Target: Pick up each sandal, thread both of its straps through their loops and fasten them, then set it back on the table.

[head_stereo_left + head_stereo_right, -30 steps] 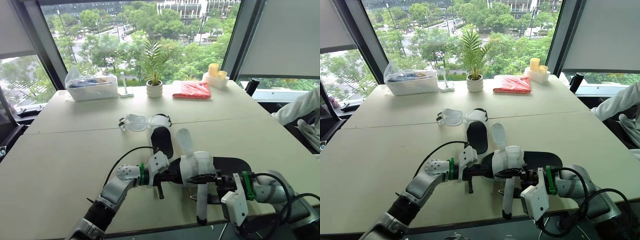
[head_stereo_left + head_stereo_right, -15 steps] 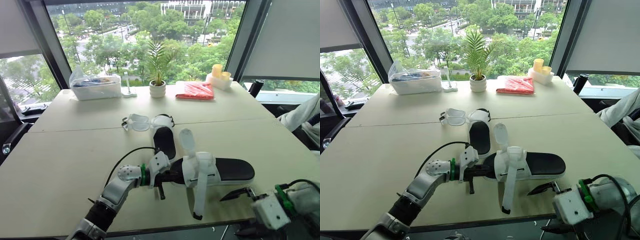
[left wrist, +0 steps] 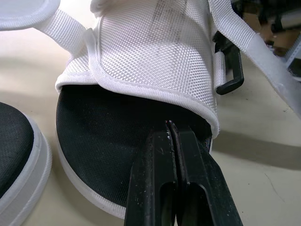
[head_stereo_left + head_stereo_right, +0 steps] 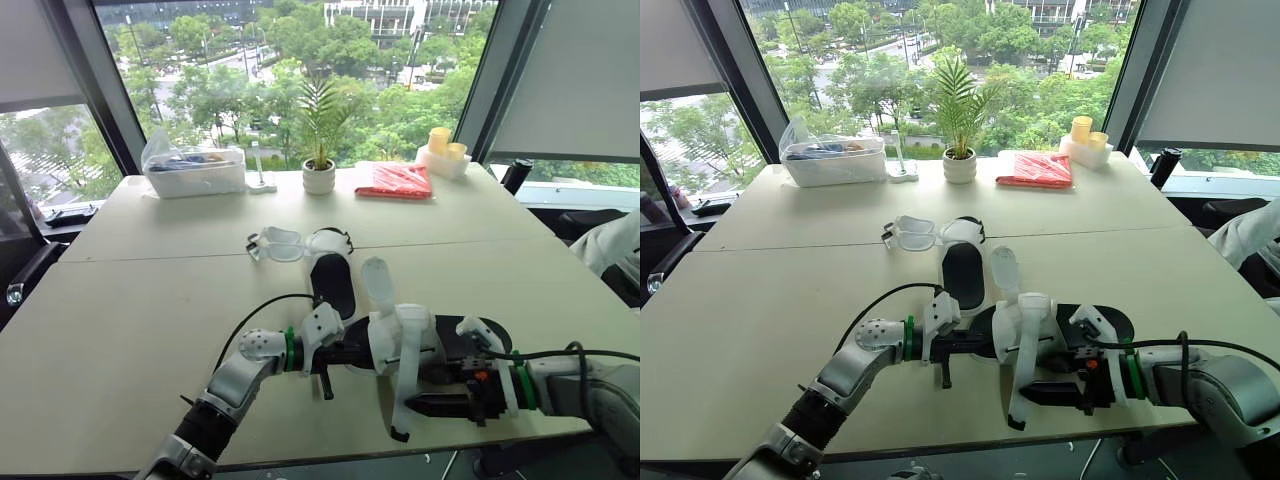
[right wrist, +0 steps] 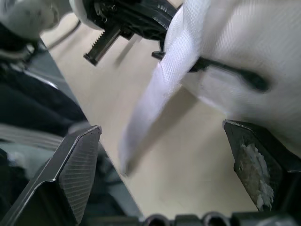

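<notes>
Since half a second ago the right arm has swung back in from off the front corner of the table (image 4: 120, 330). The right gripper (image 5: 162, 128) now sits just beside the near sandal (image 4: 405, 335), on its heel side. Its two fingers stand wide apart and hold nothing. Between them, in the right wrist view, hangs the long strap (image 4: 408, 395), loose and unthreaded.

The left gripper (image 3: 170, 126) has not shifted. It lies at the sandal's toe with both fingers pressed flat together over the black footbed, tips right at the hem of the white mesh upper. Whether they pinch any part of the sandal cannot be told. A black loop (image 3: 231, 70) sticks out beside the mesh, with no strap through it. A shorter strap (image 4: 375, 282) stands up from the sandal on its window side.

Any writing on the red packet (image 4: 397, 180), well beyond the sandal, is too small to read.

The near sandal lies close to the table's front edge, and the long strap's end reaches about to that edge. Bare tabletop spreads wide to the sandal's left, with a narrower stretch to its right. Just beyond its toe lies the second sandal (image 4: 328, 282), its straps spread open. Well beyond that, a clear box (image 4: 195, 172), a potted plant (image 4: 319, 176) and the red packet line the window edge. A person's sleeve (image 4: 622, 245) shows well to the sandal's right, past the table's side edge.
</notes>
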`<state>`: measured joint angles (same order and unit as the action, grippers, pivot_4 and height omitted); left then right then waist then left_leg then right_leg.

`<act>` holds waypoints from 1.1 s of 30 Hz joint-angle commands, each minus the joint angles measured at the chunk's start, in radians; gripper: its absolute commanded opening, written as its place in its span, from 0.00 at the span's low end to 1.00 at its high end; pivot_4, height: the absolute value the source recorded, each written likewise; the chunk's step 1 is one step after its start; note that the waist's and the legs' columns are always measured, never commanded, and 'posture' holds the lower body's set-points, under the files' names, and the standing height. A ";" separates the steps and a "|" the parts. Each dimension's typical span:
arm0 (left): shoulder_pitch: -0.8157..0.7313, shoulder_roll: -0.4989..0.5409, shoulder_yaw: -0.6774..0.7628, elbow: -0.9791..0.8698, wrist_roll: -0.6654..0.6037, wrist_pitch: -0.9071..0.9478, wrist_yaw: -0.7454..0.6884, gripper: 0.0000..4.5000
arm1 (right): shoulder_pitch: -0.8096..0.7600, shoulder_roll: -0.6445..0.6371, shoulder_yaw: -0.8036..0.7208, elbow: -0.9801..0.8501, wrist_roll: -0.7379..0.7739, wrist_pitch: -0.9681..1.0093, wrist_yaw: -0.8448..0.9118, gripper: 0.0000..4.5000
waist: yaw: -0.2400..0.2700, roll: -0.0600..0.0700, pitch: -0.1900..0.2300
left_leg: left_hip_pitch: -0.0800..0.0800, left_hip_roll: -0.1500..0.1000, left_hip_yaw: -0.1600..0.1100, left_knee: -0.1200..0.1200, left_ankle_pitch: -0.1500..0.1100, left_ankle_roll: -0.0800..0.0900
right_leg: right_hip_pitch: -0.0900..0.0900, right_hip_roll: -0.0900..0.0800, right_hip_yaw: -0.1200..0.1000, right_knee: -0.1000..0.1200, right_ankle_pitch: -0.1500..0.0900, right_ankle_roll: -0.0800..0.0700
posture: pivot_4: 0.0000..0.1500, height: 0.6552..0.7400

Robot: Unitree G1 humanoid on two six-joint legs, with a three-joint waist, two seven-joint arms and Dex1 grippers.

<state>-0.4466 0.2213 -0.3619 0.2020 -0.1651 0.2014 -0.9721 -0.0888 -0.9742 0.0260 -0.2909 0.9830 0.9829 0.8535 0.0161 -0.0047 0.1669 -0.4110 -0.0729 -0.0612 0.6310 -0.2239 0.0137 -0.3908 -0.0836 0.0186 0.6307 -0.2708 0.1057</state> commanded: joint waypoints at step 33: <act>0.031 -0.005 -0.010 0.001 0.018 0.025 0.023 0.00 | -0.693 0.023 0.004 0.433 0.073 0.404 0.075 0.01 | -0.001 0.000 0.000 | -0.004 0.000 0.001 0.000 -0.001 0.001 | -0.003 -0.001 -0.001 -0.002 -0.001 -0.002 | 1.00 1.00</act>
<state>-0.4289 0.2137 -0.3589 0.1786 -0.1647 0.2078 -0.9582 -0.7558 -0.9597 -0.0061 0.0860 1.1182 1.4176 0.8855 0.0149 -0.0043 0.1666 -0.4160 -0.0729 -0.0603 0.6308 -0.2247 0.0150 -0.3954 -0.0845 0.0181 0.6289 -0.2716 0.1041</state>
